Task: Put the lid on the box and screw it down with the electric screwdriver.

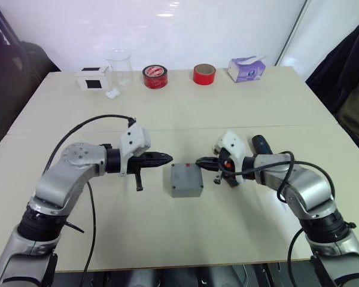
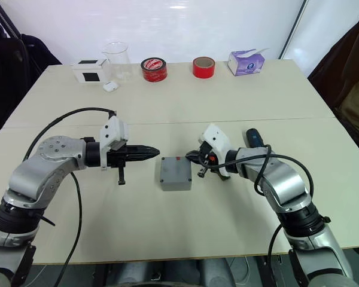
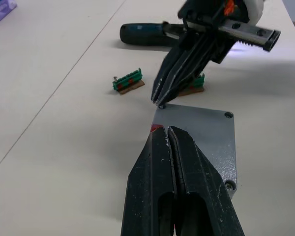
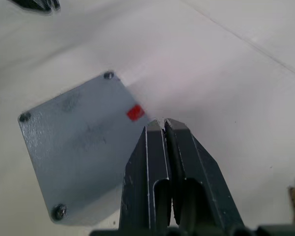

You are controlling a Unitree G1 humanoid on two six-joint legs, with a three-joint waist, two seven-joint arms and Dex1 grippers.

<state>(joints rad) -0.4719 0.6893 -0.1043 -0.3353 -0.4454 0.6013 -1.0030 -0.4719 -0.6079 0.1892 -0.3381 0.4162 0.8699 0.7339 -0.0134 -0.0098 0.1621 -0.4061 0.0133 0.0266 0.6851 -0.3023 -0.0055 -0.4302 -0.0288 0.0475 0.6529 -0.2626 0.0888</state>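
Here the box [image 1: 186, 180] is sitting on the desk [image 1: 185, 113] midway between the two arms, with the lid [image 4: 78, 142] already lying flat on top of it and lining up with its outline, a small red mark showing at the lid's far edge. Screws are sitting in three of the lid's corners; the fourth corner is hiding behind the right fingers, so how many are driven home is hard to judge. The left end effector [image 1: 166, 158] is hanging just beside the box's far left corner with its fingers pressed together and gripping nothing. The right end effector [image 1: 201, 161] is pointing in from the opposite side, likewise closed and empty, its tip meeting the far left corner of the lid in the left wrist view. The two tips are probably flanking the box to nudge or steady it, keeping the lid squared up before any screwing. The screwdriver [image 1: 261, 143] is lying on the desk behind the right wrist, untouched, so the screwing step seems not yet begun. Two small green parts [image 3: 127, 82] are resting on the desk between the box and the screwdriver. Further back, two red tape rolls [image 1: 155, 76], a beaker [image 1: 119, 67], a tissue pack [image 1: 246, 69] and a white box [image 1: 92, 78] are standing along the far edge, well apart from the work.
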